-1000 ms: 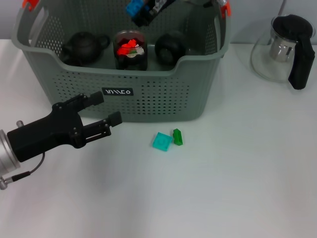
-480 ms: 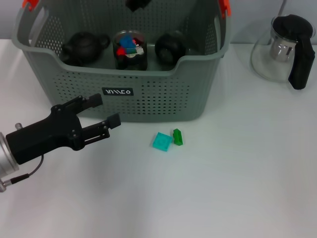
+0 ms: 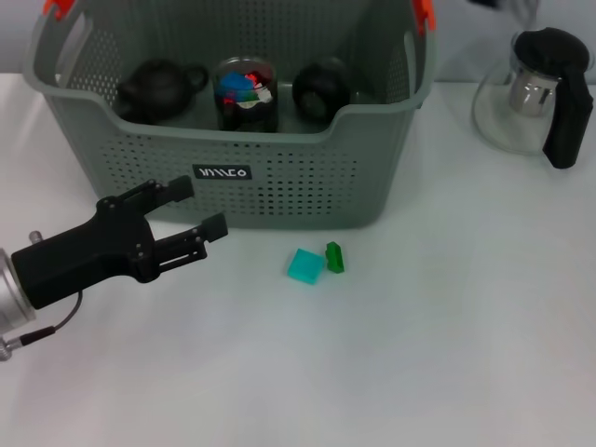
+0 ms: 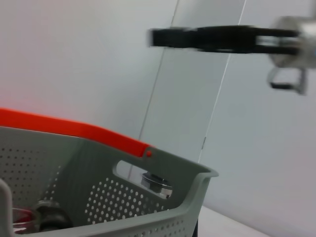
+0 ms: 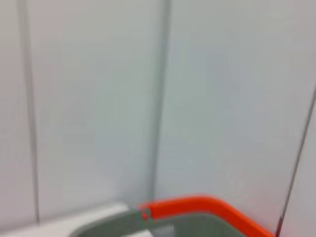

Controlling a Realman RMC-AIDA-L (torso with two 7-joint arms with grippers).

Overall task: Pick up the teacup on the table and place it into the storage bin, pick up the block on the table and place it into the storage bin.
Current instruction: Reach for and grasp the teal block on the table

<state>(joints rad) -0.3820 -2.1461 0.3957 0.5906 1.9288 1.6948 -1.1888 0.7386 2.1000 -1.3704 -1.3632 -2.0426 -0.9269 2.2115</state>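
The grey perforated storage bin (image 3: 279,182) stands at the back of the table, with orange clips (image 3: 424,11) at its handles. Inside it a glass teacup (image 3: 246,93) holds red and blue blocks, between two dark teapots (image 3: 158,88). A teal block (image 3: 304,265) and a green block (image 3: 333,257) lie on the table just in front of the bin. My left gripper (image 3: 200,205) is open and empty, low at the bin's front left. My right gripper (image 4: 158,38) shows blurred in the left wrist view, high above the bin's rim (image 4: 163,158).
A glass pitcher (image 3: 535,93) with a black handle stands at the back right. The right wrist view shows the wall and an orange clip (image 5: 192,205) of the bin. White tabletop stretches in front of and to the right of the blocks.
The blue block held by my right gripper above the bin now lies in the glass teacup. The right gripper has risen out of the head view. The left arm has barely moved.
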